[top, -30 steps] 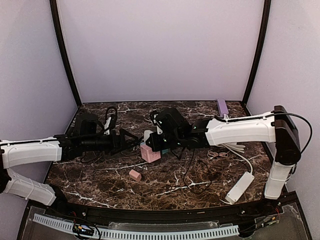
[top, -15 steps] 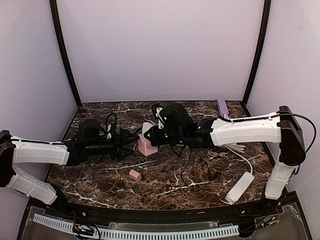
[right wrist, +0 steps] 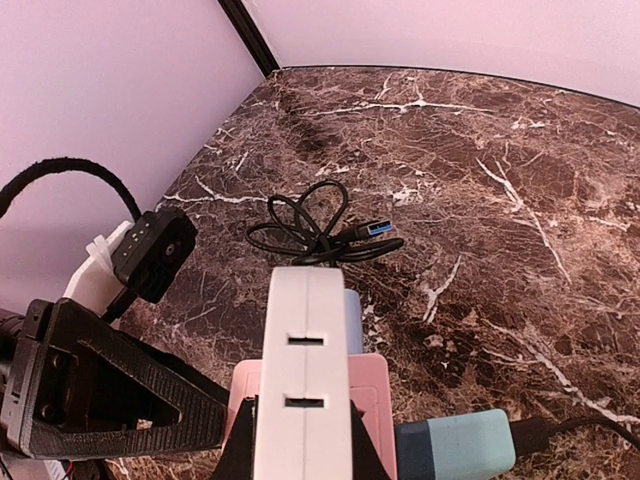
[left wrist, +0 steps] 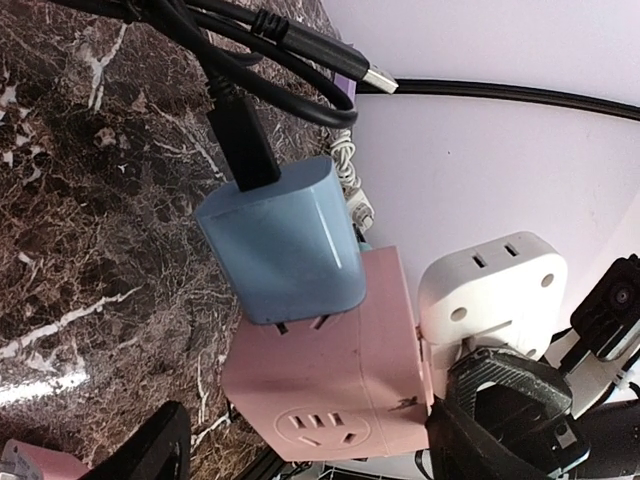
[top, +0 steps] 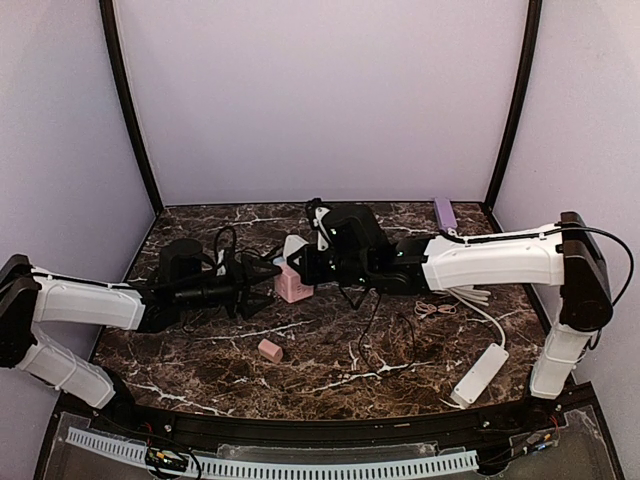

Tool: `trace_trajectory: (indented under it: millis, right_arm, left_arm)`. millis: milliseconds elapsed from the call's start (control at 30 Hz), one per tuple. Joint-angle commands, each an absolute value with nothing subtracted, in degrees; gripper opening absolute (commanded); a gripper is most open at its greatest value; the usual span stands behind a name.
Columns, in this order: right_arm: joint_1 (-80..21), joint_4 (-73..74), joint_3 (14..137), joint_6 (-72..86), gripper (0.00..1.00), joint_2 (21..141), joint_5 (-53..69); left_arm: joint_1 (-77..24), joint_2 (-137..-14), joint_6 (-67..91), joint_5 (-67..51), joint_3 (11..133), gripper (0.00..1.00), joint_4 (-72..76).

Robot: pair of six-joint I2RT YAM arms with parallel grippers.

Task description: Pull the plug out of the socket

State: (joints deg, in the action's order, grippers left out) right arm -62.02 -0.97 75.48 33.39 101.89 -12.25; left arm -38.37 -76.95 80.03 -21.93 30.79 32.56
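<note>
The pink cube socket [top: 293,286] is held up above the marble table mid-left. A white plug [right wrist: 307,370] is pressed against one face of the socket [right wrist: 372,400], and a blue adapter [left wrist: 280,240] with a black cable is plugged into another face of the socket [left wrist: 340,380]. My right gripper [right wrist: 300,445] is shut on the white plug, one black finger on each side. My left gripper [left wrist: 320,440] is open and straddles the socket, one finger [left wrist: 150,450] standing apart from its left side. From above, the left gripper [top: 266,275] is at the socket's left and the right gripper [top: 306,264] is over it.
A smaller flat pink block [top: 270,350] lies in front of the socket. A long white power strip [top: 480,372] lies front right with its cord. A purple block [top: 444,212] lies at the back right. A coiled black USB cable [right wrist: 320,235] lies behind the socket.
The socket and my right gripper holding the white plug have shifted up. My left gripper has reached further right and now straddles the socket.
</note>
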Motion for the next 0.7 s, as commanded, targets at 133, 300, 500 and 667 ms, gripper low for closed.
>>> trace_trajectory:
  millis: [133,300,500,667]
  right_arm:
    - [-62.49,-8.79,75.94,33.84,0.0,98.87,-10.89]
    - [-62.46,-8.73,75.68,33.94,0.0,98.57,-10.99]
    - [-62.57,-9.03,75.67,34.23,0.0,98.37,-10.96]
    - [-62.57,-9.05,75.54,34.38,0.0,98.33,-10.97]
  left_arm:
    - [-39.11,-77.95,81.93,-20.55,30.53,0.8,38.71]
    - [-39.11,-77.99,82.22,-19.89,30.23,0.8,39.45]
    - [-39.18,-78.81,82.87,-20.39,30.16,0.73,39.79]
    - [-39.2,-78.85,82.53,-20.46,30.44,0.68,39.15]
